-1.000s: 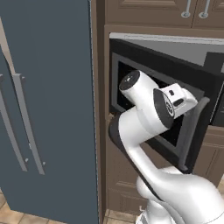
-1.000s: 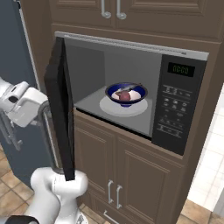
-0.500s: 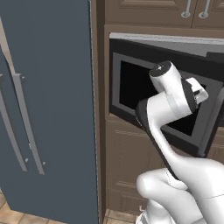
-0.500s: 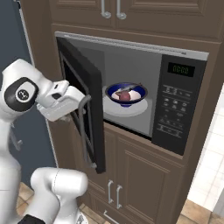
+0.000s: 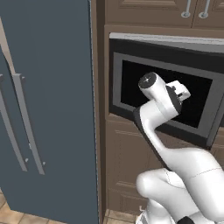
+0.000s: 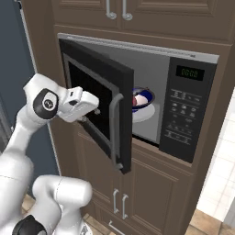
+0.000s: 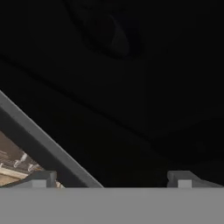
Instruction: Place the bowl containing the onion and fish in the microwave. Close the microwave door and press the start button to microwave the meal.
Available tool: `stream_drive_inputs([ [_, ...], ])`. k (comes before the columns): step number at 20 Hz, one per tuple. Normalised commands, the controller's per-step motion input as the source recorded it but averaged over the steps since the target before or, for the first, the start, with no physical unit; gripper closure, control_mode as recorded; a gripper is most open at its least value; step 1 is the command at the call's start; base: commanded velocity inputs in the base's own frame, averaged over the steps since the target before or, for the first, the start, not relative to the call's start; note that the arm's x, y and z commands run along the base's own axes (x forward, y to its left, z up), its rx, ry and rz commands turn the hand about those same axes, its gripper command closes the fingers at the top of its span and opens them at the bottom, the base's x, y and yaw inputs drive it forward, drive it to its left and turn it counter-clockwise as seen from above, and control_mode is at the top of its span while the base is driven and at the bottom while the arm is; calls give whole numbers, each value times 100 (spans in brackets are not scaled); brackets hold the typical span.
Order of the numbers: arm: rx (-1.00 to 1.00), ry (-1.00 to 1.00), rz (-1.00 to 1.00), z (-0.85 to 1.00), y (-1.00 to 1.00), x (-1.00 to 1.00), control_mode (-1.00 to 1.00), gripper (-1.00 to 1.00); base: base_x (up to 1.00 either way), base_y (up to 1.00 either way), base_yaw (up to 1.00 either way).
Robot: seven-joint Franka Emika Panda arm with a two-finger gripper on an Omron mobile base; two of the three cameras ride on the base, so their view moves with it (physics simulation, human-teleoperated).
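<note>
- Where the microwave door swings partway shut, noted at centre of right base view, black panel angled outward, grey bar handle on its free edge.
- Gripper seen at centre-left of right base view, pressed against outer face of door; in left base view, gripper set against dark window at centre-right.
- Fingertips spread wide at bottom of hand view, holding nothing; dark window glass close ahead, silver-grey frame crossing lower left.
- Bowl inside microwave, right of centre in right base view, resting on white turntable, partly hidden by door edge.
- Onion and fish: cannot tell apart; a reddish and a pale patch visible inside bowl.
- Blue-grey fridge at left of left base view.
</note>
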Motion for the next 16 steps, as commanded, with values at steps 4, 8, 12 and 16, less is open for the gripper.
stream_drive_inputs([
  [4, -2, -10, 0, 0, -17, 100, -100, -100, 0, 0, 0],
  [8, -2, -1, 0, 0, -26, 100, -100, -100, 0, 0, 0],
  [12, -1, 0, 0, 0, -33, 93, -100, -100, 0, 0, 0],
  [16, -1, 0, 0, 0, -37, 86, -100, -100, 0, 0, 0],
])
